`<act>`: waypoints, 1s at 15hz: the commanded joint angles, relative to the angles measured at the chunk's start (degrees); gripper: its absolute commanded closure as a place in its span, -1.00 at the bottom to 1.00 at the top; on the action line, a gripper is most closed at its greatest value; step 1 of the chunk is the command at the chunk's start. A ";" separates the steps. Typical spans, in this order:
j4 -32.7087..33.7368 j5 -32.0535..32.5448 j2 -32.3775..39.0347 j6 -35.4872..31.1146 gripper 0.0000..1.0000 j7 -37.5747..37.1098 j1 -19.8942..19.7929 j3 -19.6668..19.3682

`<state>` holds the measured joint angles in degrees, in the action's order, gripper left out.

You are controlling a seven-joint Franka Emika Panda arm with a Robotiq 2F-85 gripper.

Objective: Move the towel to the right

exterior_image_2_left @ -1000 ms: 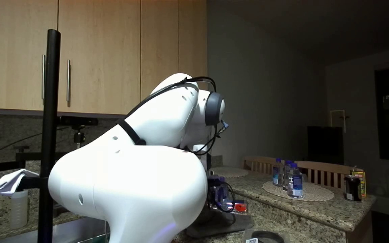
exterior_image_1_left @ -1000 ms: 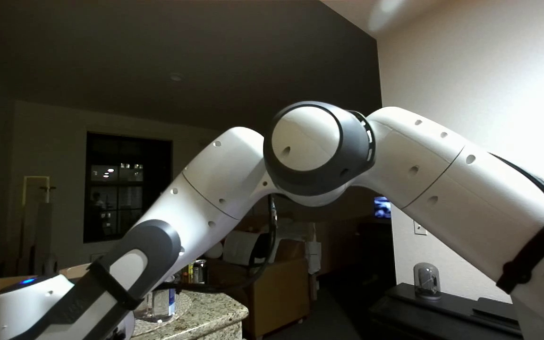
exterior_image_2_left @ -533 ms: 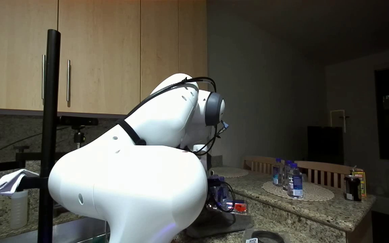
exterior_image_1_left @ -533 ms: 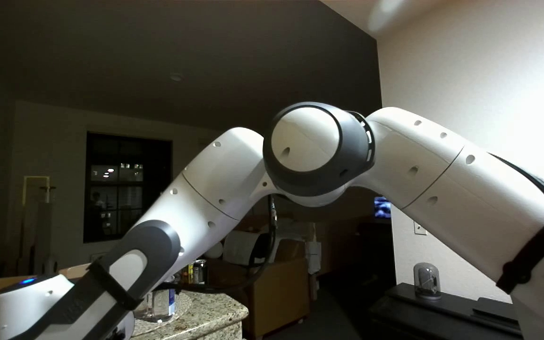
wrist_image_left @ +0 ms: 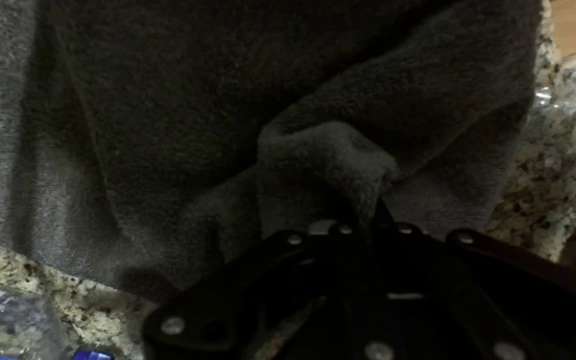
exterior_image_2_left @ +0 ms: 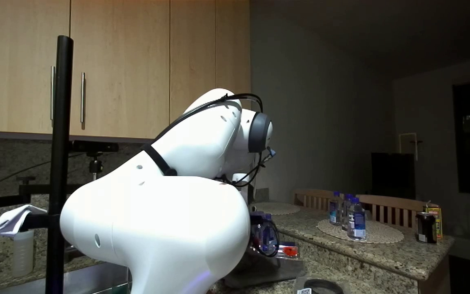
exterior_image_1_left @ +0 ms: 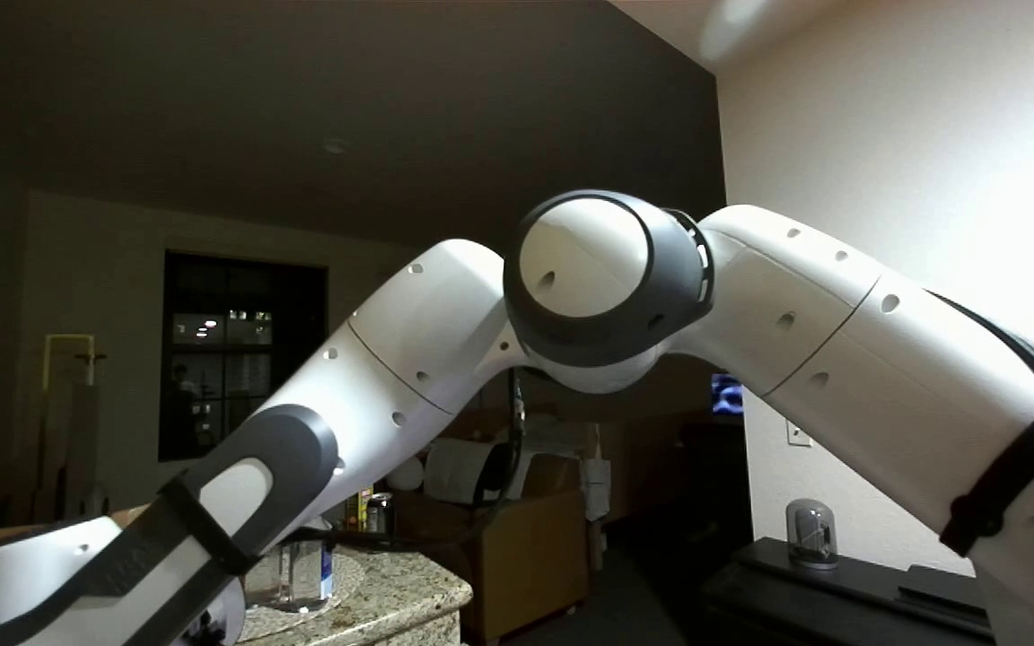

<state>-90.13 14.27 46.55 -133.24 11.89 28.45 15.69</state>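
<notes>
A dark grey towel (wrist_image_left: 168, 125) lies rumpled on the granite counter and fills most of the wrist view. A fold of it rises in the middle and runs in between my fingertips. My gripper (wrist_image_left: 370, 217) is shut on that fold, its two fingers drawn close together. In an exterior view, part of the grey towel (exterior_image_2_left: 269, 273) shows on the counter behind the white arm. The arm hides the gripper there, and the gripper lies outside the picture in the remaining exterior view.
Beside the towel a clear bottle (wrist_image_left: 8, 320) lies at the lower left. Bottles (exterior_image_2_left: 264, 234) and a red package (exterior_image_2_left: 290, 251) stand close to the arm. Several bottles (exterior_image_2_left: 356, 218) sit on a round mat on the raised counter (exterior_image_2_left: 414, 261), near a black can (exterior_image_2_left: 426, 228).
The arm has shifted slightly: its forearm has moved a little left in an exterior view, uncovering more of a bottle. The gripper's jaws have closed.
</notes>
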 commanded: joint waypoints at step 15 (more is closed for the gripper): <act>3.20 -5.20 -12.93 4.76 0.83 -11.58 0.76 -0.22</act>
<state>-84.58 9.31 38.10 -129.34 3.90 28.84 16.52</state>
